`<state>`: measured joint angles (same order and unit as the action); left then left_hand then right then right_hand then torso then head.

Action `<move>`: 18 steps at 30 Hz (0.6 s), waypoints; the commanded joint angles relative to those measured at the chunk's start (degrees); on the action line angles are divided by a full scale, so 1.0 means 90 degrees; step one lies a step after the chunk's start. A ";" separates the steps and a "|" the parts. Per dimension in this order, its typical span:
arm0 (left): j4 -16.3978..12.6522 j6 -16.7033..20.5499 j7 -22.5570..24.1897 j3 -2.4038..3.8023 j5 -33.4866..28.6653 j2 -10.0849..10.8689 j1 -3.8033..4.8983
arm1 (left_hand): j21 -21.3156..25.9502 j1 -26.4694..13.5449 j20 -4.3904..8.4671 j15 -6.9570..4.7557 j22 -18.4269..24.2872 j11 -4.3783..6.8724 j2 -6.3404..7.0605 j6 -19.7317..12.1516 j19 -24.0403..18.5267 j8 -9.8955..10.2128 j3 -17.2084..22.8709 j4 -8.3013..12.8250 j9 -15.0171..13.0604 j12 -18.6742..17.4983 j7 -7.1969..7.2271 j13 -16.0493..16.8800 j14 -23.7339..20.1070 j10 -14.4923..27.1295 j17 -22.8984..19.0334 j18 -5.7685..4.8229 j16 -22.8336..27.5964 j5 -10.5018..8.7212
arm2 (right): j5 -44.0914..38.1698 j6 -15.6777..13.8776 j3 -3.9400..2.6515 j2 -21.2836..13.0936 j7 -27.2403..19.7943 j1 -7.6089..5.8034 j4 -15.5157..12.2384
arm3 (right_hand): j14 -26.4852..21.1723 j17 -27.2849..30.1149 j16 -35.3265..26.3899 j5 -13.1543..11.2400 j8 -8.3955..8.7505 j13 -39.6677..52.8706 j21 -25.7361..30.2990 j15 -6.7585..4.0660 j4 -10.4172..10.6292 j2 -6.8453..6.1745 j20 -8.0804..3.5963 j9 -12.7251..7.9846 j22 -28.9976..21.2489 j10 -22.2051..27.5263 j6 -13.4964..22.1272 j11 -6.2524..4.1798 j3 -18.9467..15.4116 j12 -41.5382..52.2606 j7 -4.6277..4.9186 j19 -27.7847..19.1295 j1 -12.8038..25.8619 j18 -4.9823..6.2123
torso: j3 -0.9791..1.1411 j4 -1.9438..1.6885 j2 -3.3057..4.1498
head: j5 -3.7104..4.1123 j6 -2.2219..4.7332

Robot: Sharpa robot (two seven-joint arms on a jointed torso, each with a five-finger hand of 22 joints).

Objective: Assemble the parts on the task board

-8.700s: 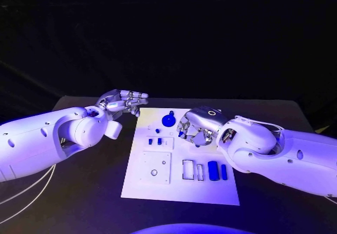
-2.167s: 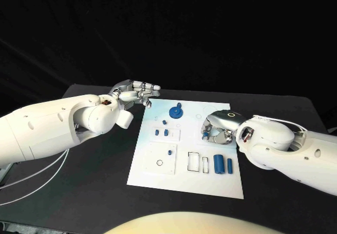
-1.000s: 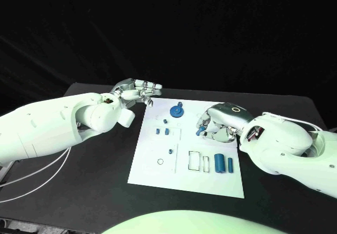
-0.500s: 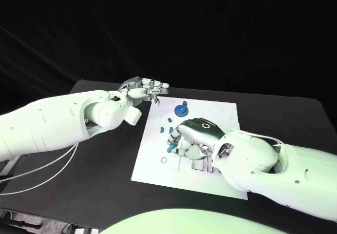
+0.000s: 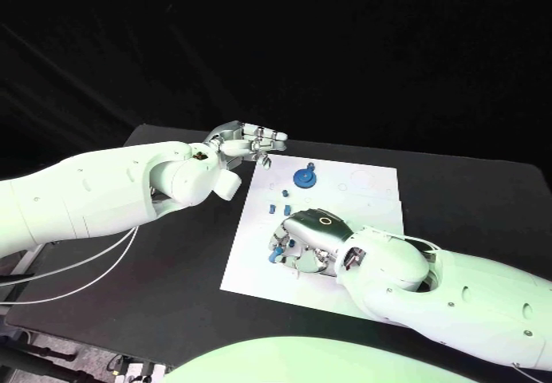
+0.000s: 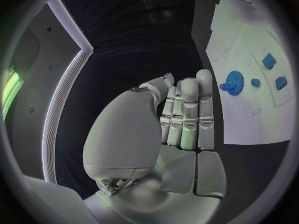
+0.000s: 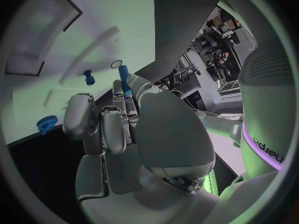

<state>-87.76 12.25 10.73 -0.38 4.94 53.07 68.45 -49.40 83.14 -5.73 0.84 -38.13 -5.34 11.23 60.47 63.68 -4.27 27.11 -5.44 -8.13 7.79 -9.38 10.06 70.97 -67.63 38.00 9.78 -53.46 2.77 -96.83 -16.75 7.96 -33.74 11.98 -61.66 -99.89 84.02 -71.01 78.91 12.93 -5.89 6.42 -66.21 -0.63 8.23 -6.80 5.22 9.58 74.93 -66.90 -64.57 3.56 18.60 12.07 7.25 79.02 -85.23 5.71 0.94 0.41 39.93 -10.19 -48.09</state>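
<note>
Right robot hand (image 5: 301, 242) now lower on board (image 5: 259, 263)

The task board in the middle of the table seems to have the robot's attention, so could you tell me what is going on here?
The robot is assembling small blue parts on the white task board. Its right hand is low over the near half of the board, holding a blue peg in its fingertips, beside a small round hole. The left hand hovers past the board's far left corner, fingers together, holding nothing. A blue gear and some small blue pieces sit further up the board.
</note>
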 commanded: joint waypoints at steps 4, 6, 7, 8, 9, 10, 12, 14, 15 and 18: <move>-0.0005 -0.0126 0.0024 0.0004 0.0011 -0.0024 0.0004 | 0.0040 0.0021 -0.0011 -0.0002 0.0006 -0.0011 -0.0064 -0.0027 -0.0030 0.0012 -0.0029 0.0025 0.0010 0.0035 -0.0029 0.0006 -0.0057 0.0049 -0.0006 0.0082 0.0034 0.0000 | -0.0165 0.0051 0.0006 0.0065 -0.0036 0.0048 0.0088 | 0.0259 0.0006 0.0032 0.0033 -0.0006 -0.0007 -0.0023 -0.0021 0.0008 0.0002 -0.0003 0.0009 0.0440 -0.0032 -0.0037 0.0014 0.0050 -0.0010 0.0025 0.0033 -0.0036 -0.0085 | 0.0008 0.0000 0.0002 | -0.0030 -0.0028; -0.0003 -0.0130 0.0021 0.0004 0.0011 -0.0026 0.0004 | 0.0040 0.0021 -0.0011 -0.0002 0.0006 -0.0011 -0.0064 -0.0027 -0.0030 0.0012 -0.0029 0.0025 0.0010 0.0035 -0.0029 0.0006 -0.0057 0.0049 -0.0006 0.0082 0.0034 0.0000 | -0.0196 0.0060 0.0006 0.0079 0.0001 0.0054 0.0110 | 0.0259 0.0006 0.0032 0.0033 -0.0006 -0.0007 -0.0023 -0.0021 0.0008 0.0002 -0.0003 0.0009 0.0440 -0.0032 -0.0037 0.0014 0.0050 -0.0010 0.0025 0.0033 -0.0036 -0.0085 | 0.0006 0.0003 0.0003 | -0.0032 -0.0034; -0.0001 -0.0132 0.0019 0.0004 0.0011 -0.0026 0.0004 | 0.0040 0.0021 -0.0011 -0.0002 0.0006 -0.0011 -0.0064 -0.0027 -0.0030 0.0012 -0.0029 0.0025 0.0010 0.0035 -0.0029 0.0006 -0.0057 0.0049 -0.0006 0.0082 0.0034 0.0000 | -0.0218 0.0063 0.0007 0.0087 0.0027 0.0056 0.0120 | 0.0259 0.0006 0.0032 0.0033 -0.0006 -0.0007 -0.0023 -0.0021 0.0008 0.0002 -0.0003 0.0009 0.0440 -0.0032 -0.0037 0.0014 0.0050 -0.0010 0.0025 0.0033 -0.0036 -0.0085 | 0.0006 0.0003 0.0003 | -0.0032 -0.0034; 0.0000 -0.0133 0.0019 0.0004 0.0011 -0.0027 0.0004 | 0.0042 0.0018 -0.0011 -0.0002 0.0007 -0.0011 -0.0066 -0.0027 -0.0030 0.0012 -0.0032 0.0024 0.0010 0.0037 -0.0029 0.0007 -0.0059 0.0050 -0.0009 0.0082 0.0035 0.0000 | -0.0241 0.0068 0.0007 0.0094 0.0055 0.0057 0.0130 | 0.0259 0.0006 0.0032 0.0033 -0.0006 -0.0007 -0.0023 -0.0021 0.0008 0.0002 -0.0003 0.0009 0.0440 -0.0032 -0.0037 0.0014 0.0050 -0.0010 0.0025 0.0033 -0.0036 -0.0085 | 0.0007 0.0005 0.0003 | -0.0035 -0.0035; 0.0002 -0.0134 0.0018 0.0004 0.0011 -0.0027 0.0004 | 0.0045 0.0013 -0.0011 -0.0001 0.0010 -0.0012 -0.0069 -0.0027 -0.0029 0.0011 -0.0037 0.0021 0.0012 0.0040 -0.0030 0.0009 -0.0060 0.0053 -0.0014 0.0082 0.0036 0.0000 | -0.0260 0.0079 0.0007 0.0100 0.0080 0.0058 0.0139 | 0.0259 0.0006 0.0032 0.0033 -0.0006 -0.0007 -0.0023 -0.0021 0.0008 0.0002 -0.0003 0.0009 0.0440 -0.0032 -0.0037 0.0014 0.0050 -0.0010 0.0025 0.0033 -0.0036 -0.0085 | 0.0008 0.0006 0.0002 | -0.0036 -0.0037; 0.0002 -0.0135 0.0017 0.0004 0.0011 -0.0027 0.0004 | 0.0045 0.0013 -0.0011 -0.0001 0.0010 -0.0012 -0.0069 -0.0027 -0.0029 0.0011 -0.0037 0.0021 0.0012 0.0040 -0.0030 0.0009 -0.0060 0.0053 -0.0014 0.0082 0.0036 0.0000 | -0.0279 0.0100 0.0007 0.0111 0.0108 0.0060 0.0152 | 0.0259 0.0006 0.0032 0.0033 -0.0006 -0.0007 -0.0023 -0.0021 0.0008 0.0002 -0.0003 0.0009 0.0440 -0.0032 -0.0037 0.0014 0.0050 -0.0010 0.0025 0.0033 -0.0036 -0.0085 | 0.0009 0.0004 0.0001 | -0.0037 -0.0038; 0.0002 -0.0137 0.0017 0.0004 0.0011 -0.0028 0.0004 | 0.0045 0.0013 -0.0011 -0.0001 0.0010 -0.0012 -0.0069 -0.0027 -0.0029 0.0011 -0.0037 0.0021 0.0012 0.0040 -0.0030 0.0009 -0.0060 0.0053 -0.0014 0.0082 0.0036 0.0000 | -0.0305 0.0136 0.0008 0.0124 0.0141 0.0061 0.0165 | 0.0259 0.0006 0.0032 0.0033 -0.0006 -0.0007 -0.0023 -0.0021 0.0008 0.0002 -0.0003 0.0009 0.0440 -0.0032 -0.0037 0.0014 0.0050 -0.0010 0.0025 0.0033 -0.0036 -0.0085 | 0.0008 0.0003 0.0001 | -0.0040 -0.0042; 0.0003 -0.0140 0.0016 0.0004 0.0011 -0.0028 0.0004 | 0.0045 0.0013 -0.0011 -0.0001 0.0010 -0.0012 -0.0069 -0.0027 -0.0029 0.0011 -0.0037 0.0021 0.0012 0.0040 -0.0030 0.0009 -0.0060 0.0053 -0.0014 0.0082 0.0036 0.0000 | -0.0344 0.0176 0.0008 0.0141 0.0179 0.0061 0.0178 | 0.0259 0.0006 0.0032 0.0033 -0.0006 -0.0007 -0.0023 -0.0021 0.0008 0.0002 -0.0003 0.0009 0.0440 -0.0032 -0.0037 0.0014 0.0050 -0.0010 0.0025 0.0033 -0.0036 -0.0085 | 0.0008 0.0003 0.0001 | -0.0040 -0.0042; 0.0004 -0.0140 0.0015 0.0004 0.0011 -0.0028 0.0004 | 0.0045 0.0013 -0.0011 -0.0001 0.0010 -0.0012 -0.0069 -0.0027 -0.0029 0.0011 -0.0037 0.0021 0.0012 0.0040 -0.0030 0.0009 -0.0060 0.0053 -0.0014 0.0082 0.0036 0.0000 | -0.0366 0.0189 0.0008 0.0148 0.0201 0.0062 0.0184 | 0.0259 0.0006 0.0032 0.0033 -0.0006 -0.0007 -0.0023 -0.0021 0.0008 0.0002 -0.0003 0.0009 0.0440 -0.0032 -0.0037 0.0014 0.0050 -0.0010 0.0025 0.0033 -0.0036 -0.0085 | 0.0008 0.0003 0.0001 | -0.0040 -0.0042; 0.0004 -0.0141 0.0014 0.0004 0.0011 -0.0026 0.0004 | 0.0045 0.0013 -0.0011 -0.0001 0.0010 -0.0012 -0.0069 -0.0027 -0.0029 0.0011 -0.0037 0.0021 0.0012 0.0040 -0.0030 0.0009 -0.0060 0.0053 -0.0014 0.0082 0.0036 0.0000 | -0.0453 0.0148 0.0008 0.0159 0.0301 0.0062 0.0185 | 0.0259 0.0006 0.0032 0.0033 -0.0006 -0.0007 -0.0023 -0.0021 0.0008 0.0002 -0.0003 0.0009 0.0440 -0.0032 -0.0037 0.0014 0.0050 -0.0010 0.0025 0.0033 -0.0036 -0.0085 | 0.0008 0.0003 0.0001 | -0.0040 -0.0042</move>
<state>-87.64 12.03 10.66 -0.38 4.94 52.94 68.45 -49.13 83.14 -5.73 0.84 -38.14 -5.34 11.23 60.47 63.68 -4.27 26.95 -5.28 -8.07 7.79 -9.38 10.05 70.97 -67.63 37.93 9.78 -53.46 2.77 -98.75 -16.30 8.01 -32.39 13.06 -61.17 -98.25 84.03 -71.00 78.91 13.09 -5.83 6.40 -66.21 -0.63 8.39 -6.81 5.22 9.63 74.92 -66.91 -64.56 3.59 18.75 12.07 7.25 79.02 -85.22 5.71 1.01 0.43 39.95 -10.54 -48.47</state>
